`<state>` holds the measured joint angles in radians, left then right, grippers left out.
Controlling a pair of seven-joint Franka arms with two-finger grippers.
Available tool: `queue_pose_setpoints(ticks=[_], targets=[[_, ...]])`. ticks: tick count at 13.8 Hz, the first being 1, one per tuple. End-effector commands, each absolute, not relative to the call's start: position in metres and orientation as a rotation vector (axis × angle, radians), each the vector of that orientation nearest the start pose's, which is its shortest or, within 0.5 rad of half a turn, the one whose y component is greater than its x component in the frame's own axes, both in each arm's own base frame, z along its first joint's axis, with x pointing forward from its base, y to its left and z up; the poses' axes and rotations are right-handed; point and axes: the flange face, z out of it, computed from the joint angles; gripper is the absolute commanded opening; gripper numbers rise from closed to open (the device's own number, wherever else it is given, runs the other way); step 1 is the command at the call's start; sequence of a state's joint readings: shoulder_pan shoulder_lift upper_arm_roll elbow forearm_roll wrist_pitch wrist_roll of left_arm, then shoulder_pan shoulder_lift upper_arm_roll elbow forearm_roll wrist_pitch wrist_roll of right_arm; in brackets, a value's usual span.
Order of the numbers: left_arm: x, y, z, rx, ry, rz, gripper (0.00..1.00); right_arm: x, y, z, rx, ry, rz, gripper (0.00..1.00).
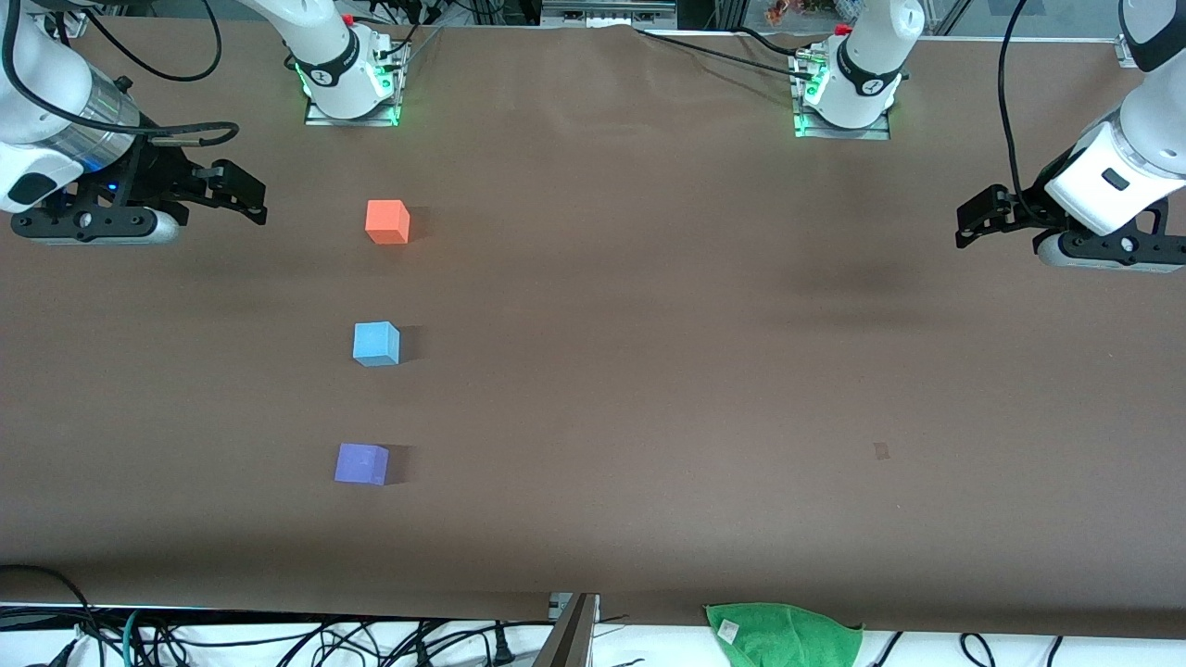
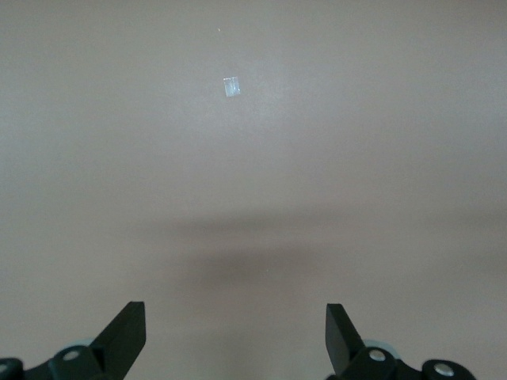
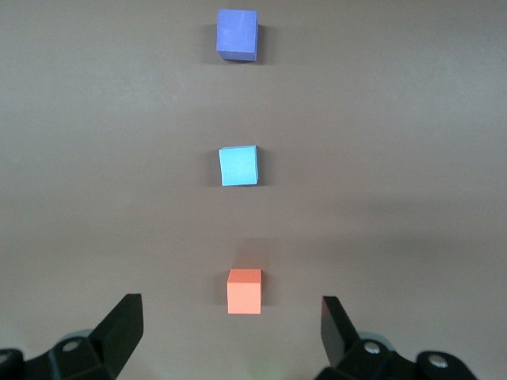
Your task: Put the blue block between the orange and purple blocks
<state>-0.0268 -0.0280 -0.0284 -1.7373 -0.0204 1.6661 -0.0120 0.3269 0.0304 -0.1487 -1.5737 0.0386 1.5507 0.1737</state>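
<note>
Front view shows my three matte cubes in a column at the frame's centre-left: the small salmon-orange cube uppermost, the light sky-blue cube below it, and the violet-purple cube lowest, nearest the camera. All three stand apart on the brown table cover, the blue one roughly midway between the others. I judge the placement done, with nothing left but to hold off. My right gripper hangs at the frame's upper left, fingers spread wide and empty; its wrist view looks down the same row. My left gripper waits at the upper right, likewise wide open with nothing between its fingers.
</note>
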Motion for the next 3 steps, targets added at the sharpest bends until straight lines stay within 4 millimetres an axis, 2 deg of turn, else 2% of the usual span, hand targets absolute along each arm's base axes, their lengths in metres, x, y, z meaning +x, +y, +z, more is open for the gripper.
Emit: queue_pose_setpoints(ticks=[1,3], targets=[[0.5482,-0.0337,0.5753,-3.179,0.079,0.077,1.0,0.5504,0.0974,0.6143,-3.125,-0.034,0.059,1.0],[0.5481,-0.0346,0.5753,-3.179,0.089,0.077,1.0,0.55,0.0959,0.617,-3.137,-0.034,0.052,0.99]])
